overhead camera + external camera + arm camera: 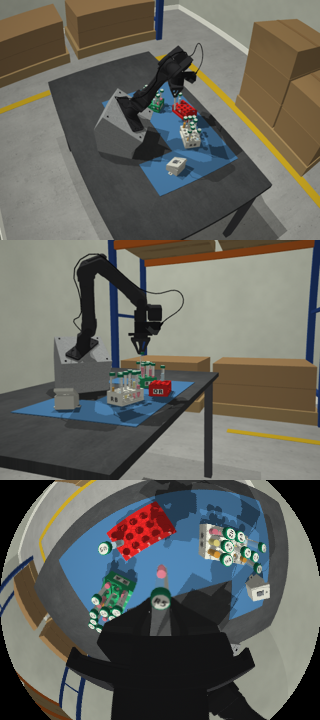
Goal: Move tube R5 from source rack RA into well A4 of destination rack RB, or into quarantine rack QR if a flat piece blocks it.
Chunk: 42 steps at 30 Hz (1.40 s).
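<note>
My gripper is shut on a green-capped tube with pink liquid and holds it upright in the air. In the wrist view the tube hangs over the blue mat between the green rack RA and the white rack RB. RA holds several capped tubes. QR holds one tube at a far corner; its other wells are empty. The white rack RB stands further along the mat with several tubes. RB also shows in the exterior view.
The grey DONE box sits on the blue mat beyond RB, also in the wrist view. The arm's grey base block stands beside the mat. Cardboard boxes stand on the floor around the table.
</note>
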Tool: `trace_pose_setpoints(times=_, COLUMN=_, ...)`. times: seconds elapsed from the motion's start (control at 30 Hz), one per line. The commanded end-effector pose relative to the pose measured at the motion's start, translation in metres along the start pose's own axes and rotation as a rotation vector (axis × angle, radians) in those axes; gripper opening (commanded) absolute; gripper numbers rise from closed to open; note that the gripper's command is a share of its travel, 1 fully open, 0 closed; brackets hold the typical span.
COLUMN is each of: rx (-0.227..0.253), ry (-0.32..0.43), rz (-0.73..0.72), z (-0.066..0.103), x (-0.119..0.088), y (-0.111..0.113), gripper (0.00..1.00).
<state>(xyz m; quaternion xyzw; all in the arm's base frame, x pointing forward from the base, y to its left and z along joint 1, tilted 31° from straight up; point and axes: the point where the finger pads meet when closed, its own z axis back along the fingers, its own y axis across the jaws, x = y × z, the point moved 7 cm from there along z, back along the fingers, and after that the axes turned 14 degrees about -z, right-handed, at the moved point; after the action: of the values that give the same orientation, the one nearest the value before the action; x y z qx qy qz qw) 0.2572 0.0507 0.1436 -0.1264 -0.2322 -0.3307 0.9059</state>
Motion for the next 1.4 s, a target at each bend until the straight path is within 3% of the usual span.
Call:
trace_pose_setpoints(times=0.0, rx=0.033, ry=-0.026, rz=-0.210, z=0.013, x=0.007, y=0.004, gripper=0.00)
trace_pose_setpoints(times=0.07, rx=0.033, ry=-0.026, rz=-0.210, z=0.013, x=0.007, y=0.004, gripper=0.00)
trace_pose_setpoints(times=0.57, rx=0.039, ry=-0.017, rz=-0.710, z=0.013, x=0.007, y=0.004, gripper=0.00)
trace_pose_setpoints(times=0.7, rx=0.040, ry=-0.016, rz=-0.772, z=0.013, x=0.007, y=0.004, gripper=0.00)
trace_pose_setpoints(times=0.77, rx=0.040, ry=-0.016, rz=-0.772, z=0.013, x=0.007, y=0.004, gripper=0.00)
trace_pose_setpoints(times=0.8, rx=-0.007, ry=-0.014, rz=-0.769, z=0.003, x=0.002, y=-0.010, gripper=0.00)
trace_pose_setpoints(times=1.37, rx=-0.005, ry=0.005, rz=-0.755, z=0.002, x=0.008, y=-0.058, gripper=0.00)
